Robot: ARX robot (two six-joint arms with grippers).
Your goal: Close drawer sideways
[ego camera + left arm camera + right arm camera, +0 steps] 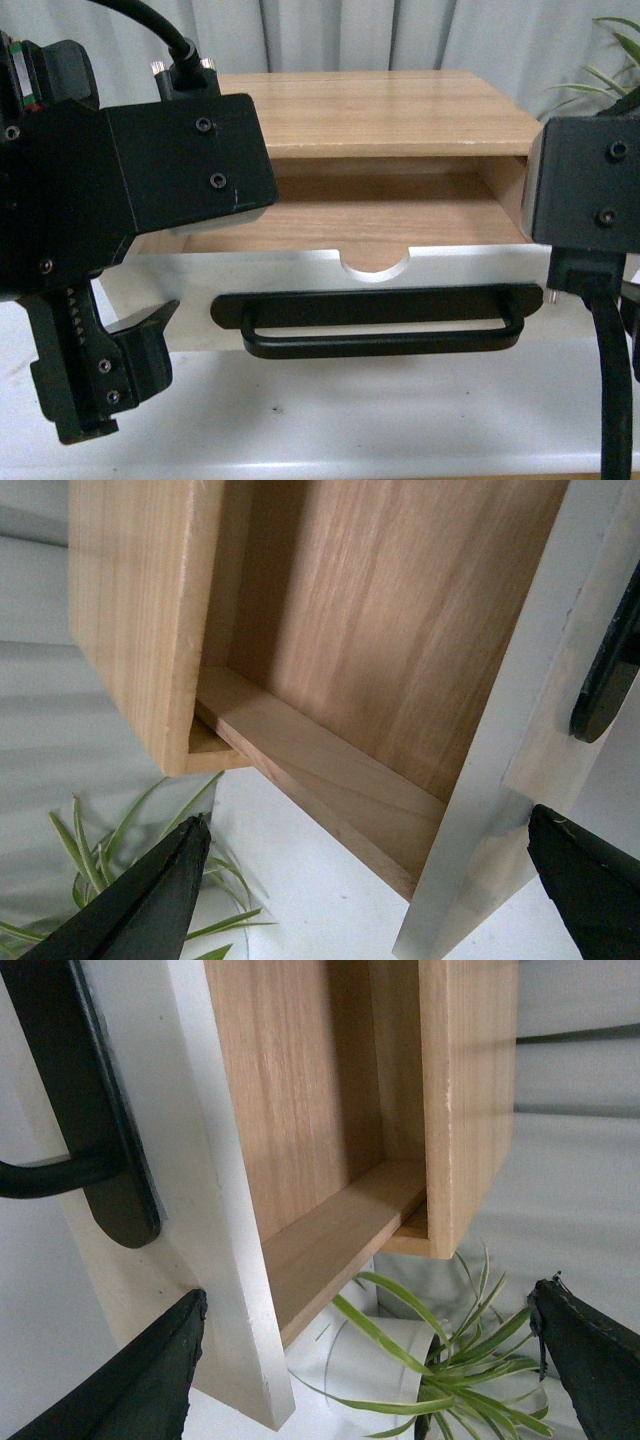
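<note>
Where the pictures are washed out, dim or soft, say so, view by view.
Front view: white face of the drawer washed out, left tool a dark mass. Left wrist view: shadow deep inside the cabinet. Right wrist view: even light, plant crisp.

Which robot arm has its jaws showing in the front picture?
The left gripper, low beside the drawer; the right arm shows only its black casing and cable.

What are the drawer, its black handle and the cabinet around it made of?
The drawer: matte white front looks like painted board; a bare pale edge in the left wrist view hints at wood beneath, and its sides show grain. The handle: smooth black, slight sheen, metal or plastic, hard to tell. The cabinet: light wood with visible grain, possibly veneer.
</note>
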